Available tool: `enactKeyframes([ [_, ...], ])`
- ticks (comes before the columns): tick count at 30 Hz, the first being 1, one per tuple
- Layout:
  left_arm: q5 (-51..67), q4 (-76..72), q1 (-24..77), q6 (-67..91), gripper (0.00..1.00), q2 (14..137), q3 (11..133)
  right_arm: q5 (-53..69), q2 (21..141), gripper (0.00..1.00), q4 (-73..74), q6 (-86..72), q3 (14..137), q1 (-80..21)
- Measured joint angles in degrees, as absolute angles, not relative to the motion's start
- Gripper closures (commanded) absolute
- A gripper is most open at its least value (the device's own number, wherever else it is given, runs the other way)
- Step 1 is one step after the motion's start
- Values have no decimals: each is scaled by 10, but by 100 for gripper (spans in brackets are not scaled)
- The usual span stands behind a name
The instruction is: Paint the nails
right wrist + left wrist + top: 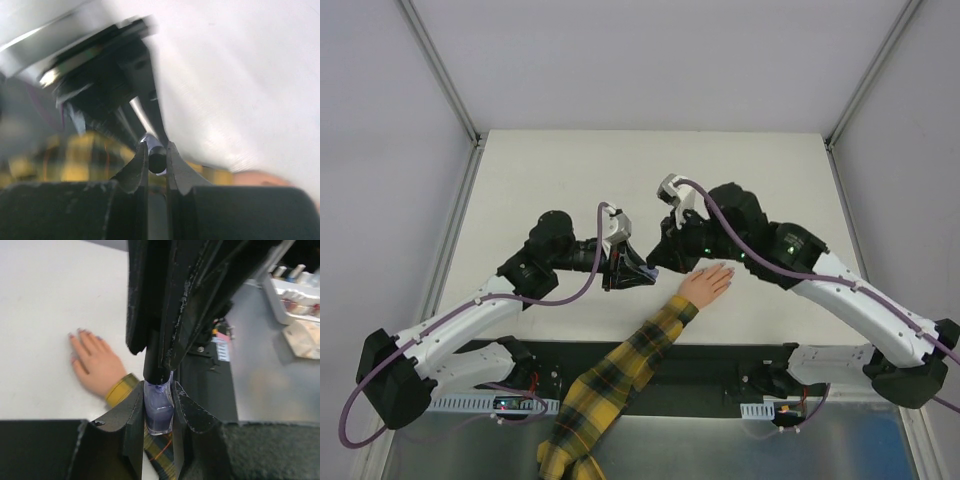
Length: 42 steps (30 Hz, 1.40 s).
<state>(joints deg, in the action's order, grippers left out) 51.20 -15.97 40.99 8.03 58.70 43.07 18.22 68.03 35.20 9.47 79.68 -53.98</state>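
A small peach hand [707,283] lies palm down on the white table [570,180], its arm in a yellow-and-black plaid sleeve [620,375]. The nails [81,331] point away from the sleeve and look faintly purple. Just left of the hand, my left gripper [642,272] is shut on a small purple bottle [159,415], held roughly on its side between its fingers [131,410]. My right gripper [156,146] meets it from the other side and is shut on the bottle's dark cap [157,160]. In the top view both grippers hide most of the bottle.
A white tray [295,297] with several small bottles stands on the grey metal surface [265,385] beyond the table. A black strip [720,360] runs along the table's near edge by the arm bases. Metal frame posts [440,70] rise at the back corners.
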Motion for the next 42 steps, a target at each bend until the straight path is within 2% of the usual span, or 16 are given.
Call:
enactKeyframes([
  [4,418,-116,413,54,100,539,396,-105,643,99,243,-138,694,-651],
  [6,396,-100,418,46,100,533,391,-183,644,99,229,-211,672,-679],
  [7,386,-100,419,43,100,535,391,-213,655,95,236,-230,684,-685],
  [9,372,-104,415,39,100,536,391,-250,681,79,247,-241,710,-688],
  [10,370,-109,413,38,100,538,391,-263,689,61,253,-245,721,-689],
  [13,373,-131,412,37,100,545,398,-277,691,37,274,-235,740,-695],
  [16,388,-153,412,37,100,547,415,-275,681,25,298,-189,757,-698],
  [20,428,-171,412,37,100,554,434,-225,655,23,329,-100,794,-675],
  [24,498,-181,412,47,100,582,455,-103,622,26,348,-3,811,-621],
  [27,563,-192,412,67,100,607,465,35,608,34,367,66,819,-571],
  [28,581,-195,412,72,100,613,465,76,608,41,375,85,824,-558],
  [31,621,-199,413,85,100,624,466,173,622,53,402,134,844,-536],
  [39,662,-208,415,100,100,627,467,286,674,60,445,195,881,-528],
  [42,670,-208,417,102,100,627,467,303,683,69,453,202,881,-527],
])
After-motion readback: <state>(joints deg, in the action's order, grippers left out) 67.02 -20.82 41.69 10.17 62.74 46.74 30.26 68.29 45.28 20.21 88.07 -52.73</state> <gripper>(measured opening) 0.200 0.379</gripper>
